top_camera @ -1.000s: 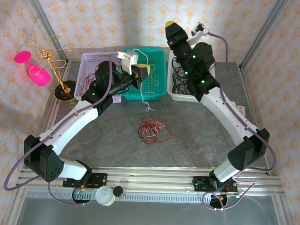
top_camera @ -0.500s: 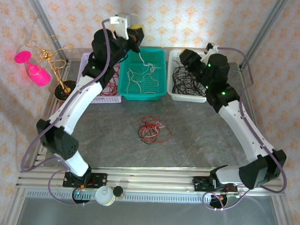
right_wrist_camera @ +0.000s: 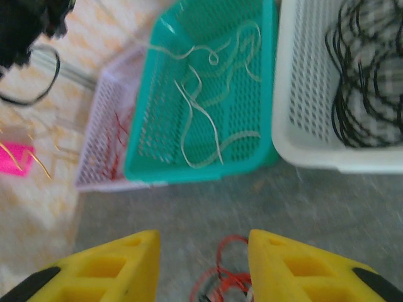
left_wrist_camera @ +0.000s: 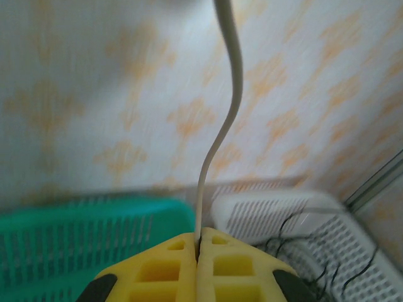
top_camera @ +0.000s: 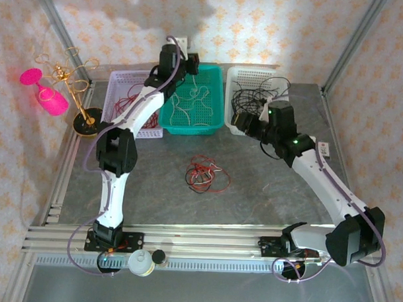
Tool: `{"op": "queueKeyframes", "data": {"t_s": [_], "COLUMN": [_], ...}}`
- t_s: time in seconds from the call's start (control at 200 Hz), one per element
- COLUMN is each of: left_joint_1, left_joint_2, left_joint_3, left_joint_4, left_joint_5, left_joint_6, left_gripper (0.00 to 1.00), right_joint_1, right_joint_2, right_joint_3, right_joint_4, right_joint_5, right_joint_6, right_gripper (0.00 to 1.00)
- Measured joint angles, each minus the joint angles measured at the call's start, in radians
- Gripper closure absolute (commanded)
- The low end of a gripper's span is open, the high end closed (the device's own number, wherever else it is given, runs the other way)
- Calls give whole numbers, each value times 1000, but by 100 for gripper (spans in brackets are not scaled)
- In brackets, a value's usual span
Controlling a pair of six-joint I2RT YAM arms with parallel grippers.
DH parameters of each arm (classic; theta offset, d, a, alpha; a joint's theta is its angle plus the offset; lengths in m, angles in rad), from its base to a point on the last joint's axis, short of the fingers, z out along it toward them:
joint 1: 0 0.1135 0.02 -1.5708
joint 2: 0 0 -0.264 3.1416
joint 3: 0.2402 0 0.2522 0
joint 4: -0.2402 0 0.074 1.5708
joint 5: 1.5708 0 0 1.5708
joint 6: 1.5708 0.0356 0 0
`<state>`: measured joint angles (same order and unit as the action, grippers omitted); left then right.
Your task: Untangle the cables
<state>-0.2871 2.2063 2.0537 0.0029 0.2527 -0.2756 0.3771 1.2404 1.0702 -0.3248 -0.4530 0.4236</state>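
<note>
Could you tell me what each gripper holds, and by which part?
Left gripper pinches a white cable; where along it cannot be told. Right gripper holds nothing.

The cables (top_camera: 204,174) lie in a small, loose tangle mid-table (top_camera: 147,189): mostly red loops, with white and perhaps black strands through them. Toward twelve o'clock from it, a separate white cable is over the teal basket, pinched in the left gripper (left_wrist_camera: 197,244).

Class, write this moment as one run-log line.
left gripper: shut on white cable, over teal basket | right gripper: open, near cable knot on table
</note>
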Motion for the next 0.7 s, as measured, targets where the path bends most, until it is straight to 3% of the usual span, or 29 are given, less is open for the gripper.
{"op": "queueKeyframes", "data": {"t_s": [0.17,0.31,0.44,0.701], "left_joint_1": [0,0,0,0], "left_joint_2": [36,36,21,-212], "left_joint_3": [-93,-146,-195,-423], "left_joint_4": [-70,-110,-142,-185], "left_joint_5": [-19,-30,-40,-82], "left_joint_6": [-73,-116,-129,-136], "left_gripper": [73,45,37,34], "right_joint_1": [58,100,100,110], "right_joint_2": [4,44,121,187], "right_joint_3": [-108,-183,-214,-222], "right_joint_4": [-51,-54,-57,-24], "right_joint_5": [-16,-16,-18,-37], "right_joint_6": [-108,-141,-92,40], "right_gripper": [59,59,60,59]}}
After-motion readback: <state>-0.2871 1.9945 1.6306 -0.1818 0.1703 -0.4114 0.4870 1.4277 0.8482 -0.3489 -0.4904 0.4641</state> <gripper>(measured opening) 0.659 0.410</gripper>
